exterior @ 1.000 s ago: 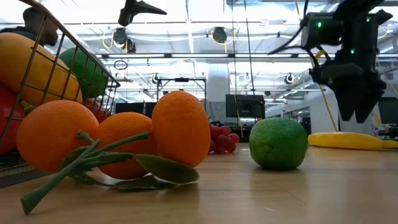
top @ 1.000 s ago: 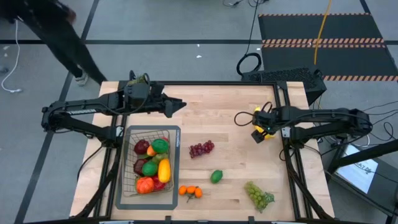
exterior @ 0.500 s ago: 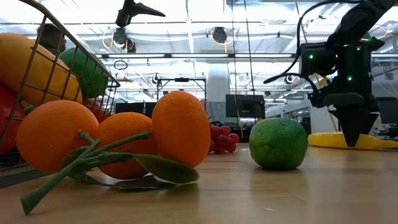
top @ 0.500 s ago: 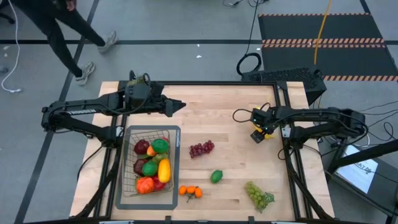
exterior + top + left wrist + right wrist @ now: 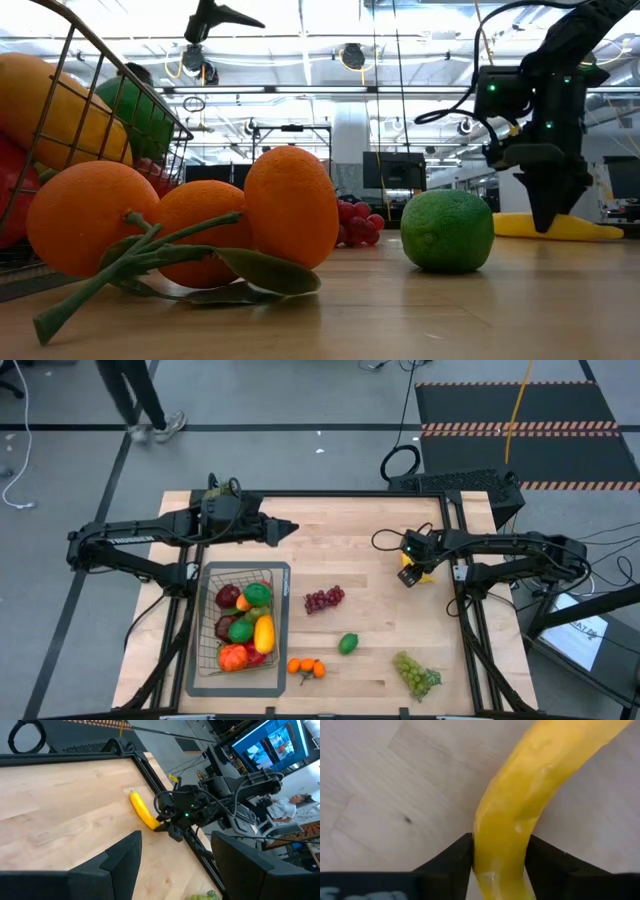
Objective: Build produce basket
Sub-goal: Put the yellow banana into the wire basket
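Right claw (image 5: 497, 865) closed around one end of the yellow banana (image 5: 530, 795), which lies on the wooden table (image 5: 370, 560) near its right edge. Left claw (image 5: 285, 528) hovers partly open and empty above the table's far side. Wire basket (image 5: 272, 575), front left, holds apples, pear and mango; purple grapes (image 5: 323, 598), lime (image 5: 347, 644), oranges (image 5: 306, 668) and green grapes (image 5: 415, 674) lie loose on the table.

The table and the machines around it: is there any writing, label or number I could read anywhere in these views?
No text can be read in any view.
White marks on the right gripper, seen at the edge of its own wrist view: cut off, unreadable.
Blue monitor behind the table, in the left wrist view: too blurred to read.
Screen on the floor beside the table, in the high view: too small to read.
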